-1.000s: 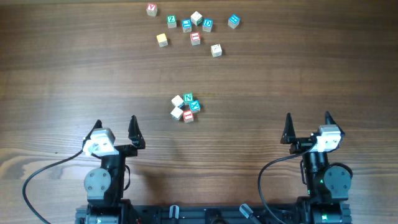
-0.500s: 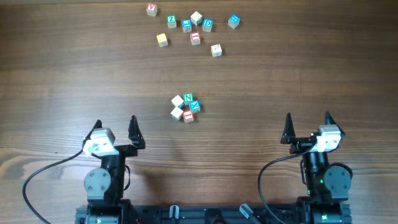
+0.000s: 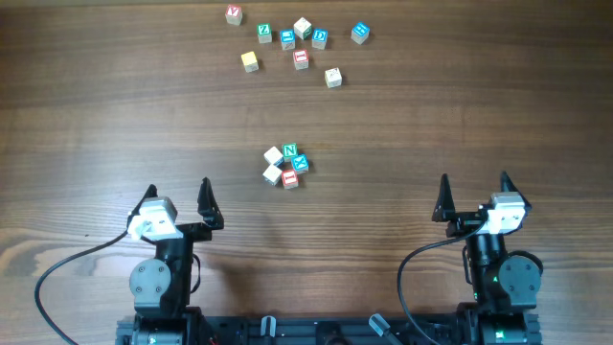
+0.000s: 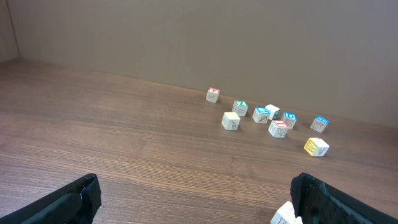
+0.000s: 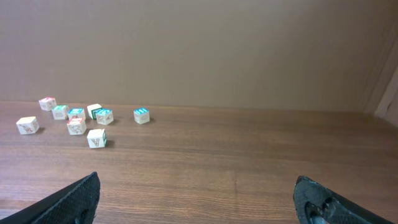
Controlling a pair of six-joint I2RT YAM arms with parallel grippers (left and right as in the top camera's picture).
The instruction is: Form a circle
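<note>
Now the left hand and right hand sit well apart from the circle. Both gape wide, empty.

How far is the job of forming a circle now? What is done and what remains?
Done, it seems: five cubes sit in a tight ring in the middle. In hand: nothing; the left gripper and right gripper are open and empty, apart from the ring. Left: perhaps nothing; nine loose cubes lie scattered farther away, outside the ring.
</note>
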